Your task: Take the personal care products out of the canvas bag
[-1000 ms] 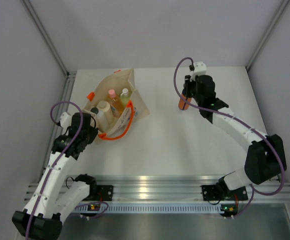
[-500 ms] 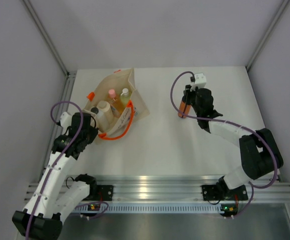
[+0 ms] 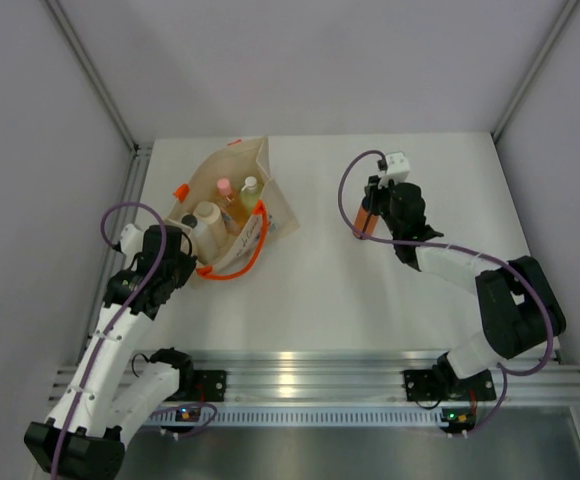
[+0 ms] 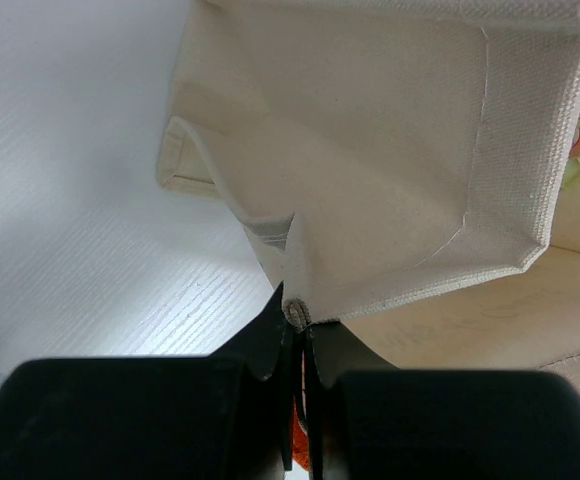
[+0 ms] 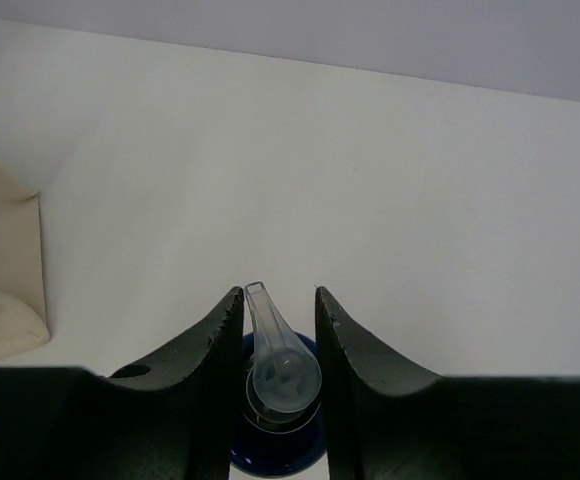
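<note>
The beige canvas bag (image 3: 270,205) stands open at the table's back left, its orange handle (image 3: 253,250) hanging at the front. Inside it I see the cream squat bottle (image 3: 207,215), the peach bottle with pink cap (image 3: 224,188), the yellow-green bottle with white cap (image 3: 250,186) and a dark cap (image 3: 188,220). My left gripper (image 3: 185,247) is shut on the bag's near edge; in the left wrist view its fingers (image 4: 295,318) pinch a canvas (image 4: 390,150) seam. My right gripper (image 3: 370,205) is just starting to open around the orange bottle (image 3: 366,218) with dark-blue top (image 5: 270,450), held upright low over the table.
White table (image 3: 390,290) with grey walls on three sides. A metal rail (image 3: 300,370) runs along the near edge by the arm bases. A corner of the bag (image 5: 0,270) shows at the left of the right wrist view.
My right gripper has carried the orange bottle downward toward the table and a little nearer. The left gripper and the bag have not moved.
</note>
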Action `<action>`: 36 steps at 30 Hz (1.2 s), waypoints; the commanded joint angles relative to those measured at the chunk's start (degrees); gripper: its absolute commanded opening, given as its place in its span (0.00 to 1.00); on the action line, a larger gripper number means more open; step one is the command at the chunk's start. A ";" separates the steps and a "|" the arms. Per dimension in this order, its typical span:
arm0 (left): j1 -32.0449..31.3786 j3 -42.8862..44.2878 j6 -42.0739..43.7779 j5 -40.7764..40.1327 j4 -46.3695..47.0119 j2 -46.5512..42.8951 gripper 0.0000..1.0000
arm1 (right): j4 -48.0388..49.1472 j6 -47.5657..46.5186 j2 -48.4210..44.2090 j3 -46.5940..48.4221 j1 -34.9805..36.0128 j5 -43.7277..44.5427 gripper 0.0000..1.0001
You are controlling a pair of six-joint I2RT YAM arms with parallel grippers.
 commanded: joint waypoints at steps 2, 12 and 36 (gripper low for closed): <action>0.09 -0.43 0.31 -0.34 -3.02 -0.14 0.00 | 6.29 -0.13 -0.28 0.65 1.12 -1.56 0.32; 0.09 -0.08 0.22 -0.17 -3.02 -0.14 0.00 | -0.29 -1.10 -1.76 5.12 3.58 -2.00 0.65; 0.09 1.06 -6.02 -2.54 -3.10 -3.48 0.00 | -37.38 0.92 12.18 50.21 32.67 -17.02 0.70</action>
